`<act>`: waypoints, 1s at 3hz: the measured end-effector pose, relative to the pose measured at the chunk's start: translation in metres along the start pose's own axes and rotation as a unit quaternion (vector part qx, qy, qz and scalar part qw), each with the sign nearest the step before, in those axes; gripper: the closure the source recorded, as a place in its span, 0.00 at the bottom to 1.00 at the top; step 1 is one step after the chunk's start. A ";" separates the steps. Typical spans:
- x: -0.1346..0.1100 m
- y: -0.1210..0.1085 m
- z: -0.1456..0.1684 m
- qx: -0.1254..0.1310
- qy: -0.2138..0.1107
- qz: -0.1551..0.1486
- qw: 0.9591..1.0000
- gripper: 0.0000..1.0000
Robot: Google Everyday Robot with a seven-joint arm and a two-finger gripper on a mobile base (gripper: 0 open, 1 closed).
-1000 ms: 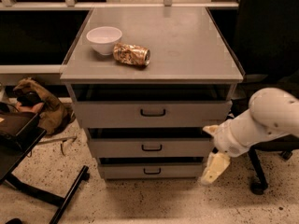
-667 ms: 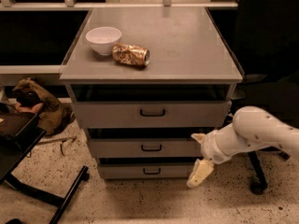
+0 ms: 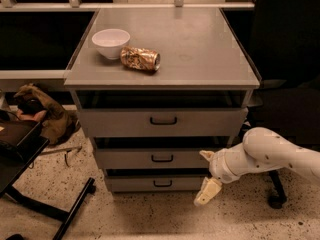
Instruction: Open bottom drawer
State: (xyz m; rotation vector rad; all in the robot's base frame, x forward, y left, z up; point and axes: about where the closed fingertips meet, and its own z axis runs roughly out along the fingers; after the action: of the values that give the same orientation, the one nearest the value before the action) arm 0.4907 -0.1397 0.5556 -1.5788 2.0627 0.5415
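Three grey metal drawers stack under a flat, matte cabinet top (image 3: 200, 44) with a thin raised lip. The bottom drawer (image 3: 132, 184) sits lowest, just above the floor. Its front is the shallowest of the three, smooth and plain, with a small dark loop handle (image 3: 162, 183) at its centre. Its front lies about in line with the middle drawer (image 3: 125, 159) above it, and a dark gap separates the two. The top drawer (image 3: 115, 123) is taller and carries a wider handle.

The gripper (image 3: 201, 178) hangs at the right end of the bottom drawer's front, to the right of the handle and not touching it. It is released: one stubby cream finger (image 3: 205, 155) points up-left and a longer one (image 3: 207, 191) angles down toward the floor, with nothing between them. Behind it the arm (image 3: 270, 156) is a rounded, glossy white shell with small dark dots.

On the cabinet top a smooth white bowl (image 3: 111, 41) stands upright, and a crumpled, shiny gold-brown can (image 3: 140, 59) lies on its side just beside it. The floor (image 3: 150, 219) is pale speckled stone.

Since a second ago the gripper has travelled left from beside the cabinet to the drawer fronts and dropped a little. The drawers, bowl and can have not shifted.
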 end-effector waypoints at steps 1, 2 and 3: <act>0.000 0.002 0.012 0.000 -0.018 -0.010 1.000 0.00; 0.003 0.008 0.066 -0.015 -0.049 -0.024 0.998 0.00; 0.016 0.023 0.134 -0.021 -0.064 -0.038 0.997 0.00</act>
State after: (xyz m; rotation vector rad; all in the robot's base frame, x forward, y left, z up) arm 0.4838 -0.0684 0.4385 -1.5960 1.9009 0.6448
